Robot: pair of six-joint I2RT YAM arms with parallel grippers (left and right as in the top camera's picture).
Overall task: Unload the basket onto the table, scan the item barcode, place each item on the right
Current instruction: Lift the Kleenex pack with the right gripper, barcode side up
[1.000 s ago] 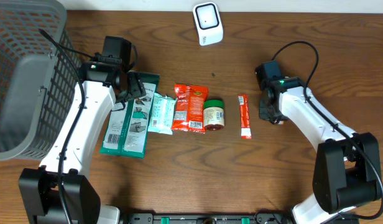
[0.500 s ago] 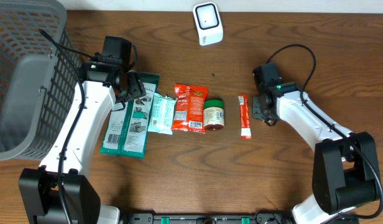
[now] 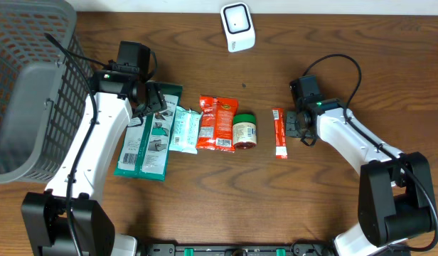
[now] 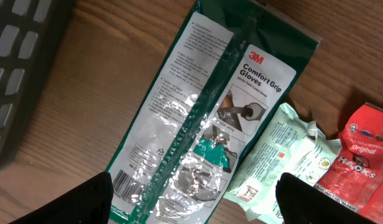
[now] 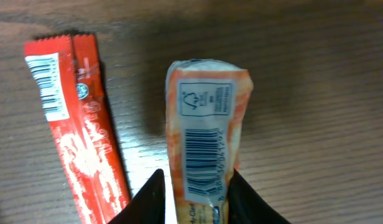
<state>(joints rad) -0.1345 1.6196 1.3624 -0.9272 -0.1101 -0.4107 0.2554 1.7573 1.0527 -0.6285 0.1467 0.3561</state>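
Note:
An orange-and-white packet (image 5: 205, 134) with its barcode facing up lies between my right gripper's (image 5: 194, 202) fingers, low over the table. The right finger touches it and a thin gap shows on the left, so the jaws stand slightly open. A red stick packet (image 5: 79, 124) lies just left of it. In the overhead view the right gripper (image 3: 302, 128) hides the orange packet. The white scanner (image 3: 237, 27) sits at the back. My left gripper (image 4: 201, 202) hovers wide open above the green gloves pack (image 4: 210, 118), holding nothing.
A row of items lies mid-table: the gloves pack (image 3: 149, 131), a mint-green packet (image 3: 183, 129), a red snack bag (image 3: 217, 122), a small jar (image 3: 244, 132) and the red stick (image 3: 279, 132). A grey basket (image 3: 27, 85) stands at the far left.
My right gripper has moved left, close to the red stick, and its jaws have loosened round the orange packet. The left arm has not moved.

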